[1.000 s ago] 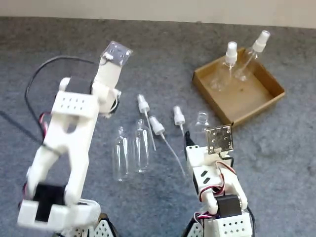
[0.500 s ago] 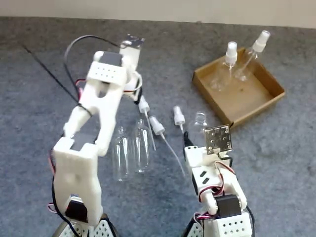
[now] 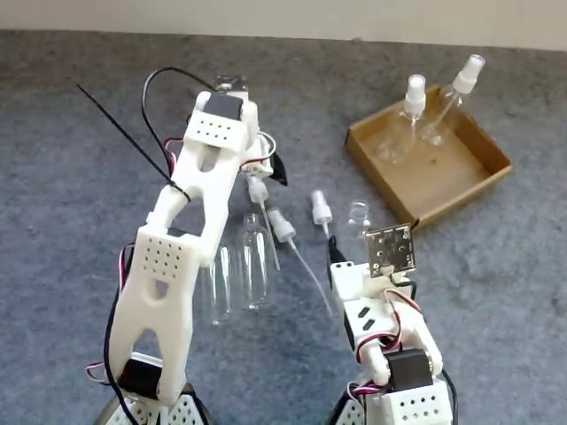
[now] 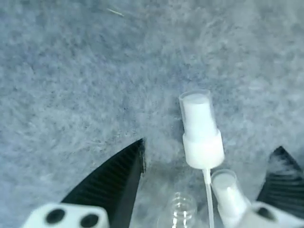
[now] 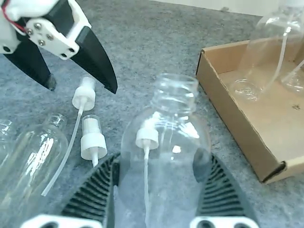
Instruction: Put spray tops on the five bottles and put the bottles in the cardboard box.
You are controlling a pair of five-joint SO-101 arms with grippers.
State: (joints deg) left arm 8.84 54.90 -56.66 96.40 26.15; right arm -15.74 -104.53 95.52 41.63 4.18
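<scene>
While two capped clear plastic bottles (image 3: pixel 399 133) were parked in the brown cardboard box (image 3: pixel 376 177), three were left: a bare bottle (image 5: pixel 164 137) clamped in right pincer (image 5: pixel 159 190), left pincer (image 4: pixel 205 164) splayed open.

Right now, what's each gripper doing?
Left gripper: open, empty, over a loose spray top.
Right gripper: closed on an uncapped bottle.

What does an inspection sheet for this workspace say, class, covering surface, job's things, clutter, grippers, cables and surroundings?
Surface: grey carpet.
Job's things: two capped bottles in the cardboard box; two open bottles lying flat; three loose spray tops.
Clutter: nothing seen.
Grippers: left gripper open over one spray top; right gripper shut on an upright open bottle.
Cables: black cable looping off the left arm.
Surroundings: pale wall beyond the carpet.
</scene>
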